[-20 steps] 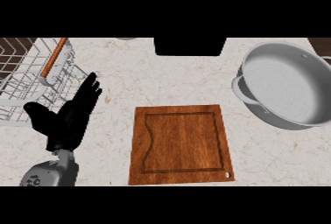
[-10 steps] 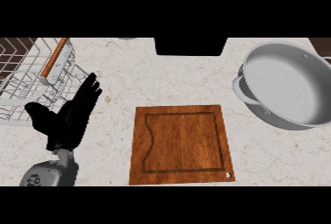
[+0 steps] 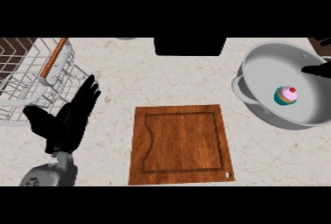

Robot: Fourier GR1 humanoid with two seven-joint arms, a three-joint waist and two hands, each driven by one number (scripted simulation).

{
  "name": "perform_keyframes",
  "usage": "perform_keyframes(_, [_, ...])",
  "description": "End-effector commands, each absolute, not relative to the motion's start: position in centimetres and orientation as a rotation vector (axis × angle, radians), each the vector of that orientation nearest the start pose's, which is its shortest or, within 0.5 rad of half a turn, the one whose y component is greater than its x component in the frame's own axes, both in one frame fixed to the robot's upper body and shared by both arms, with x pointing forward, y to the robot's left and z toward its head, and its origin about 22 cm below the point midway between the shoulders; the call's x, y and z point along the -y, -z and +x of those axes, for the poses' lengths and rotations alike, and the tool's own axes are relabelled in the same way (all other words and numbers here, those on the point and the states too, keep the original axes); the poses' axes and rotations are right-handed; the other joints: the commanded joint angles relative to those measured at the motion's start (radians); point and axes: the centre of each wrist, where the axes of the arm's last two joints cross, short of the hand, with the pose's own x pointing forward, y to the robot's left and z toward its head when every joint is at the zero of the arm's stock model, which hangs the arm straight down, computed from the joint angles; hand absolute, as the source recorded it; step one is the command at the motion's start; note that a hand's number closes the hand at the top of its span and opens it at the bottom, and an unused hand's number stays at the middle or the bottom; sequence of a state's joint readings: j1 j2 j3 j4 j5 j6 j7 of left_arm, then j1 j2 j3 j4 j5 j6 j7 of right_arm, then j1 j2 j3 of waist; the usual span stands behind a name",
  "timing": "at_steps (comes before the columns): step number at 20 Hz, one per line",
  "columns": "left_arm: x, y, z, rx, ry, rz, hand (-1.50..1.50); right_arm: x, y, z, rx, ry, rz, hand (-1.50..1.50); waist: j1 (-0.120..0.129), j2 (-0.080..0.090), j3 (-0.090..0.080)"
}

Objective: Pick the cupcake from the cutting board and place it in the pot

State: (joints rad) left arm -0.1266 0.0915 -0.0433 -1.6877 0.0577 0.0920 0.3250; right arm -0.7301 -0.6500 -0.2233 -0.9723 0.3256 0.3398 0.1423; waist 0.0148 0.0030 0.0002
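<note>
Inside round grey metal pot (image 3: 258, 94): small pink-frosted cupcake (image 3: 286, 96), upright, light, soft, squashable; hold by wrapper base. Left robot hand (image 3: 68, 120) spread; right robot hand (image 3: 318, 70) fingers unclear.

Only one view given: from the head, looking steeply down onto the counter (image 3: 181, 74), close enough that the counter fills the whole picture. Faces away from the body, so the near edge lies at the bottom and the far edge at the top. Cutting board (image 3: 180, 143) sits near the lower middle, almost square to the view. Cuts off the wire rack (image 3: 39, 78) at the left edge and the pot (image 3: 258, 105) at the right edge. Left hand (image 3: 68, 120) enters from the lower left; right hand (image 3: 318, 70) shows only at the right edge. No second view to share anything with.
</note>
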Motion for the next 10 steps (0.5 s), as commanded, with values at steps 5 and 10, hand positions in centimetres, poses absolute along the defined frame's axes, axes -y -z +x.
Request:
perform_keyframes(5, [-22.2,-5.7,26.2,1.477,0.019,0.004,0.0,40.1,-20.7,39.1,1.659,-0.155,-0.58,-1.5,0.001,0.001,0.0])
perform_keyframes(10, [-23.6,-6.8,26.4,1.477,0.03,-0.019,0.0,45.9,-21.6,37.0,1.689,0.007,-0.652,-1.5,0.002,0.001,0.001])
